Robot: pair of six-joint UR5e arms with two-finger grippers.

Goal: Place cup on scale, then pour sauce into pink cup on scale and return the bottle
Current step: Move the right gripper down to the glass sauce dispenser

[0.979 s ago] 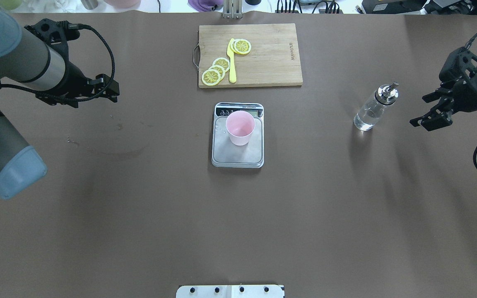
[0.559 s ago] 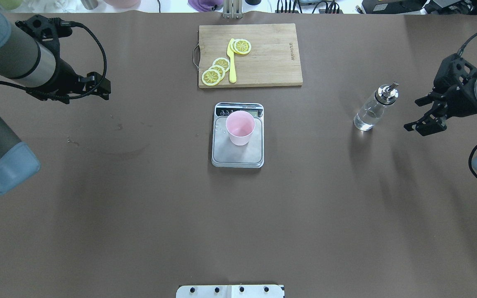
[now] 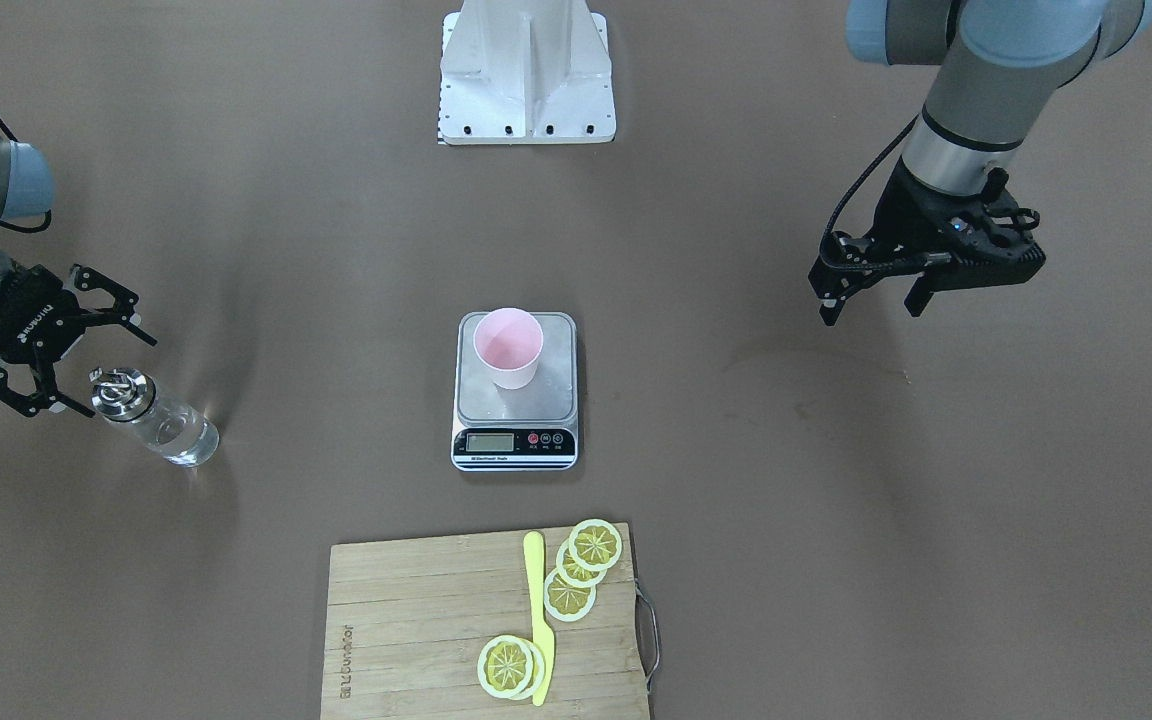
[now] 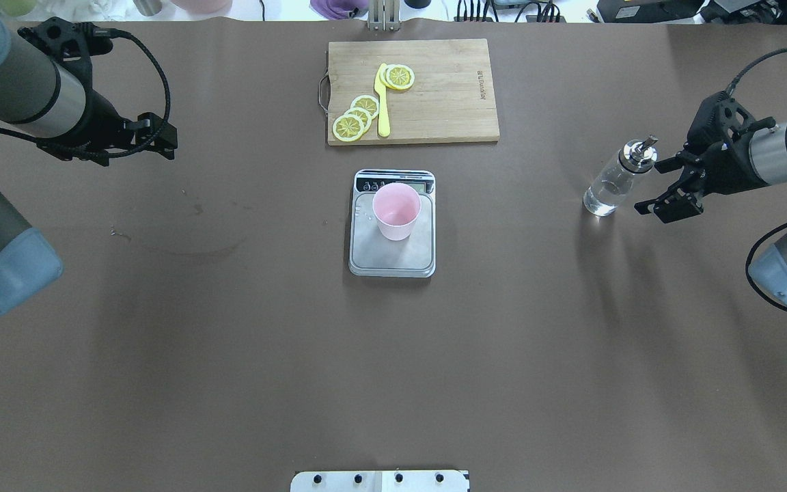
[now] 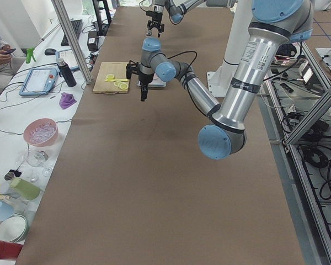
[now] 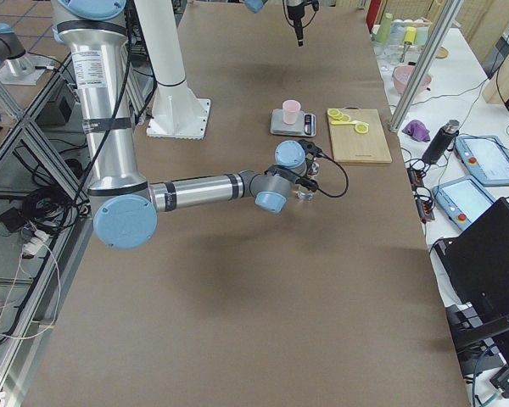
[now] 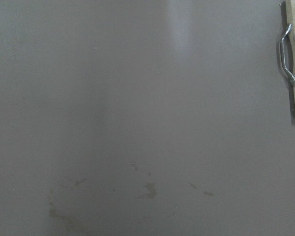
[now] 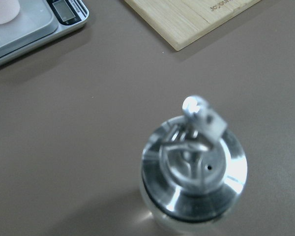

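Observation:
The pink cup point(image 4: 397, 210) stands upright on the silver scale point(image 4: 391, 258) at mid-table; both also show in the front view, cup point(image 3: 508, 347) on scale point(image 3: 514, 408). The clear bottle point(image 4: 613, 180) with its silver pourer cap stands on the table to the right, partly filled with clear sauce point(image 4: 600, 197). My right gripper point(image 4: 657, 186) is open just right of the bottle, jaws level with its upper part and not touching it. The right wrist view looks down on the cap point(image 8: 194, 167). My left gripper point(image 4: 167, 141) is open and empty, far left of the scale.
A wooden cutting board point(image 4: 445, 96) with lemon slices point(image 4: 358, 116) and a yellow knife point(image 4: 382, 102) lies behind the scale. Its metal handle point(image 7: 287, 55) shows in the left wrist view. The robot's base plate point(image 4: 380, 480) is at the near edge.
My right gripper has moved left, close to the bottle. My left arm has barely moved and stays at the far left. Cup, scale and bottle have not moved.

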